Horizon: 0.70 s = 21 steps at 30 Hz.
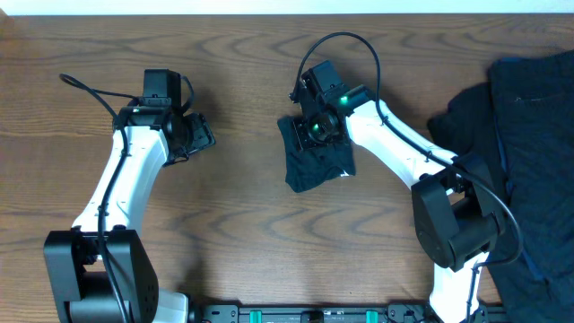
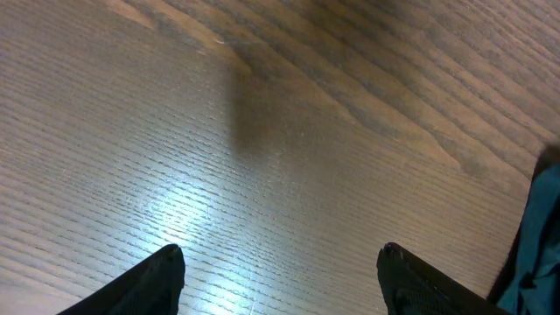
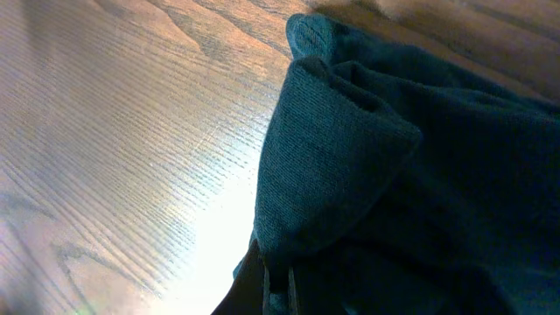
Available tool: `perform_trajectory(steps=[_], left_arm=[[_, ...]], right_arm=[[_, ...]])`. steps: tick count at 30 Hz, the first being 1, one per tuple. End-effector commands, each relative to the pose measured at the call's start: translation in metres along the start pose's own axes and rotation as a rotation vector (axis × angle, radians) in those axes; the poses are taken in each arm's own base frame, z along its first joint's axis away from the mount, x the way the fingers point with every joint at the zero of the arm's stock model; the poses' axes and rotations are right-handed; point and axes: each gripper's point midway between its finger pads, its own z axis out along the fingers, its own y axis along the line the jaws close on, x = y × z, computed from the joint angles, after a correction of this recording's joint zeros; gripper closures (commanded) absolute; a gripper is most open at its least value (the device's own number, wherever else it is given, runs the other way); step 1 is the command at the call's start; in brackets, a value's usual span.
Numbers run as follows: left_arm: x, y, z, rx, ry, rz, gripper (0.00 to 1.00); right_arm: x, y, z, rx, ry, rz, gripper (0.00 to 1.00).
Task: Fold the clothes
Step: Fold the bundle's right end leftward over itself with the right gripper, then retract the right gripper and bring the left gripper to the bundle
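Note:
A small, dark navy piece of the clothes (image 1: 316,167) lies crumpled in the middle of the table. My right gripper (image 1: 317,132) sits on its far edge, shut on a pinch of the cloth. In the right wrist view the fabric (image 3: 350,157) looks dark teal and bunches up from between the closed jaws of that gripper (image 3: 278,273). More of the clothes form a large dark heap (image 1: 529,126) at the right side. My left gripper (image 1: 201,135) hovers over bare wood to the left, open, with nothing between its fingertips (image 2: 171,267).
The wooden table (image 1: 242,81) is bare around the left arm. The right arm's base (image 1: 453,224) stands beside the heap. A sliver of dark teal cloth (image 2: 541,236) shows at the right edge of the left wrist view.

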Motion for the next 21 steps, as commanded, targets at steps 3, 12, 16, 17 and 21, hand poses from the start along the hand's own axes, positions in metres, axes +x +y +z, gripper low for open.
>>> perform_trajectory(steps=[3, 12, 16, 17, 21], left_arm=[[0.003, 0.007, 0.006, -0.026, 0.015, -0.012, 0.27], [0.005, -0.029, 0.002, 0.172, 0.038, 0.061, 0.44], [0.008, -0.081, -0.011, 0.431, 0.054, 0.115, 0.94], [0.009, -0.092, -0.014, 0.473, 0.053, 0.134, 0.94], [0.023, -0.132, -0.024, 0.579, 0.051, 0.23, 0.94]], right_arm=[[-0.001, 0.018, 0.0, -0.087, 0.013, 0.003, 0.66], [-0.019, 0.007, -0.052, -0.227, -0.061, -0.082, 0.2], [-0.03, -0.034, -0.09, -0.189, -0.129, -0.024, 0.15], [-0.031, -0.047, -0.099, -0.174, -0.145, 0.005, 0.14], [-0.029, -0.099, -0.122, -0.108, -0.171, 0.123, 0.01]])
